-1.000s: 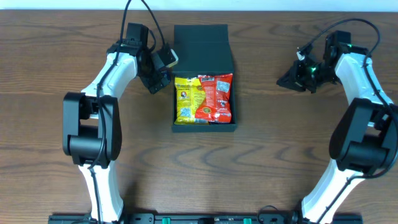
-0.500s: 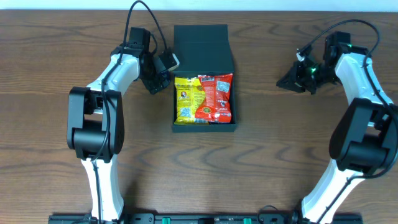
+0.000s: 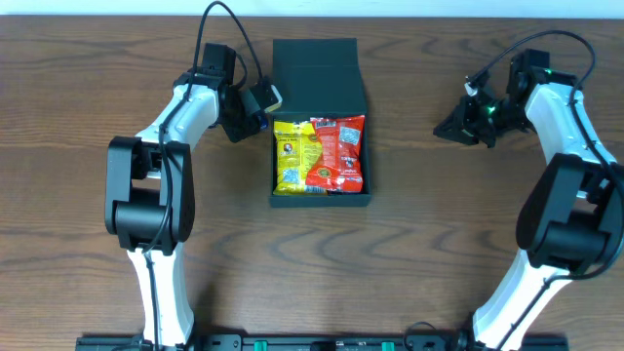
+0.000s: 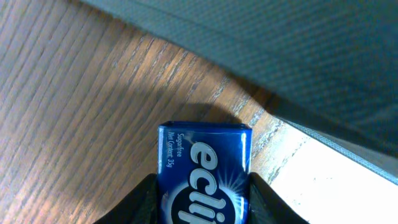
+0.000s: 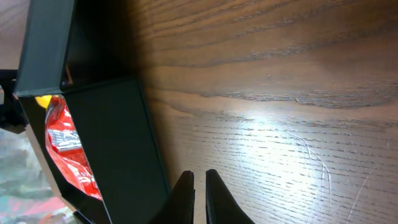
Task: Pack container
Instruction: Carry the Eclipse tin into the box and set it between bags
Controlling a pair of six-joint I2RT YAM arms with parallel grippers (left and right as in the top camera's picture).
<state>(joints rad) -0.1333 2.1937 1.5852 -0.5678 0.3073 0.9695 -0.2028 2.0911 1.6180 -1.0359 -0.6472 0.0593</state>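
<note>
Left gripper (image 3: 252,103) shifted slightly beside container (image 3: 319,70), jaws clamped on blue gum pack (image 4: 204,163). Container placed at desk (image 3: 439,244) centre, flap open, snack packets (image 3: 319,156) inside. Right gripper (image 5: 199,186) jaws closed, nothing held.

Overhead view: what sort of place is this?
Probably a robot test bench: two arms mounted at a wooden table, a dark container with snack packets, a gum pack in the left gripper.
</note>
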